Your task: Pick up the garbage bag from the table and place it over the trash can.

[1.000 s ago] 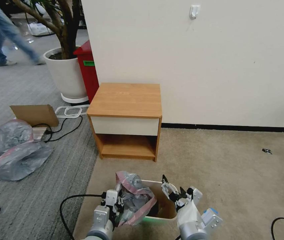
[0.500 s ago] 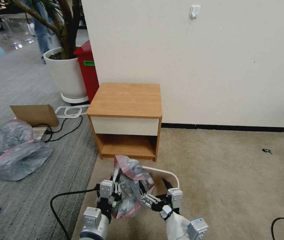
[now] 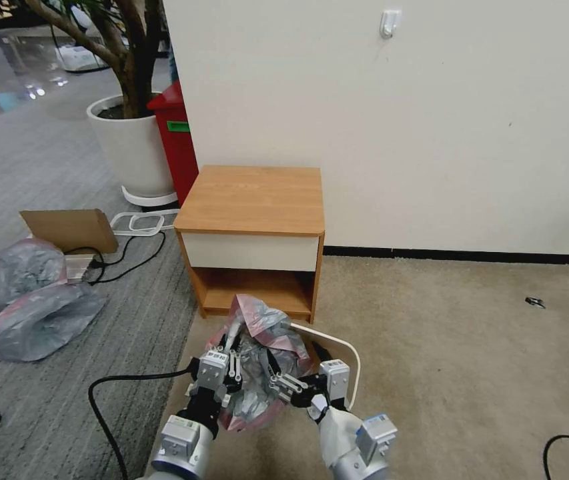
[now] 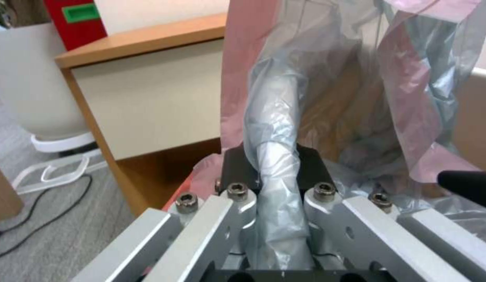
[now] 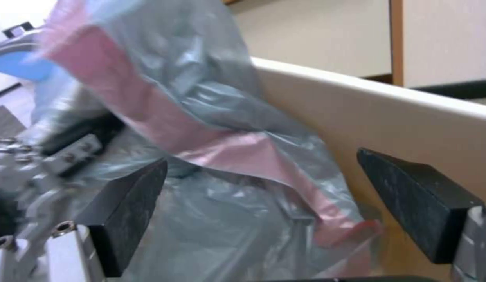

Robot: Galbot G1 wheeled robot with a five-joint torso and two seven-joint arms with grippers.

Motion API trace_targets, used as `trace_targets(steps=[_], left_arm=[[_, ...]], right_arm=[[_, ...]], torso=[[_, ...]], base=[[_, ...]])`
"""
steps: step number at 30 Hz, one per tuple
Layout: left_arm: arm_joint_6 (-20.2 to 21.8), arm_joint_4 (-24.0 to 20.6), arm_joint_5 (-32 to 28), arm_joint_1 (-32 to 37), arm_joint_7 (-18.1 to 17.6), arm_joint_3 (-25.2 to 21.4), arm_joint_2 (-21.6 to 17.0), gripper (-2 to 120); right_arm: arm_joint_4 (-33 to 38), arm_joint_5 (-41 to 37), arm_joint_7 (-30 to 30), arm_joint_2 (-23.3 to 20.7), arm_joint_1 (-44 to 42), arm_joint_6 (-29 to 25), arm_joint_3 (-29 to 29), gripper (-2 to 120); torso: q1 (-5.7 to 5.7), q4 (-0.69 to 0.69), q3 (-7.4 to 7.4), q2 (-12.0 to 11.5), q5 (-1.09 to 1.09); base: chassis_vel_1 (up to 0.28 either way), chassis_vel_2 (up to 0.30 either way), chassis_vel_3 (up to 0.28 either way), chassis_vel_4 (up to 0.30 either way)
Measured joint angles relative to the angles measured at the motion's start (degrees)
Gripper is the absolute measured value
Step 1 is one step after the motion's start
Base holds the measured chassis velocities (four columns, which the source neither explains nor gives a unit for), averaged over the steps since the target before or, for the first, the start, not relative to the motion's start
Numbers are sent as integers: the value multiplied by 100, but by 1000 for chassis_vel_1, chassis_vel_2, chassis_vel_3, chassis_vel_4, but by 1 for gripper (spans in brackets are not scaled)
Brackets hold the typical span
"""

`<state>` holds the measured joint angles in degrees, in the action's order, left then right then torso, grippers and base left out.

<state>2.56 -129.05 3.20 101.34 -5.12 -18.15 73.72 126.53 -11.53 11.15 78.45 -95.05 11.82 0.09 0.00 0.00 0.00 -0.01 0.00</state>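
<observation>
Head view: low centre, the garbage bag (image 3: 257, 363) stands bunched, long axis roughly upright, over the tilted trash can (image 3: 345, 357) before the table (image 3: 252, 200); open carpet lies to the right. Left wrist view: the left gripper (image 4: 277, 172) is clamped on a bag fold. Right wrist view: the right gripper (image 5: 274, 203) gapes wide, pads (image 5: 131, 203) straddling plastic beside the can's rim.

Both arms reaching forward and low, side by side. Left gripper (image 3: 231, 363) pinched tight on plastic, right gripper (image 3: 295, 385) spread wide, pointing toward the left one.
</observation>
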Motion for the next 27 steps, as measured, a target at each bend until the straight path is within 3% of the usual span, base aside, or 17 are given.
trace_targets(steps=[9, 13, 15, 18, 27], left_arm=[[-128, -1, 10, -23, 158, -85, -46, 7], [-171, -7, 4, -29, 252, -106, -76, 7], [-176, -7, 3, -31, 266, -108, -80, 7], [-184, -7, -11, -41, 296, -118, -102, 7], [-182, -7, -42, -31, 299, -168, -111, 7]], right_arm=[[-35, -475, 319, -51, 340, 480, -150, 85], [-60, -661, 355, -73, 474, 637, -196, 66], [-66, -678, 360, -79, 503, 647, -204, 64], [-113, -787, 366, -188, 699, 688, -210, 48], [-151, -1013, 366, -528, 990, 771, -173, 18]], torso=[[0, 0, 0, 0, 0], [0, 0, 0, 0, 0], [0, 0, 0, 0, 0], [0, 0, 0, 0, 0], [0, 0, 0, 1, 1]], base=[[0, 0, 0, 0], [0, 0, 0, 0], [0, 0, 0, 0], [0, 0, 0, 0], [0, 0, 0, 0]])
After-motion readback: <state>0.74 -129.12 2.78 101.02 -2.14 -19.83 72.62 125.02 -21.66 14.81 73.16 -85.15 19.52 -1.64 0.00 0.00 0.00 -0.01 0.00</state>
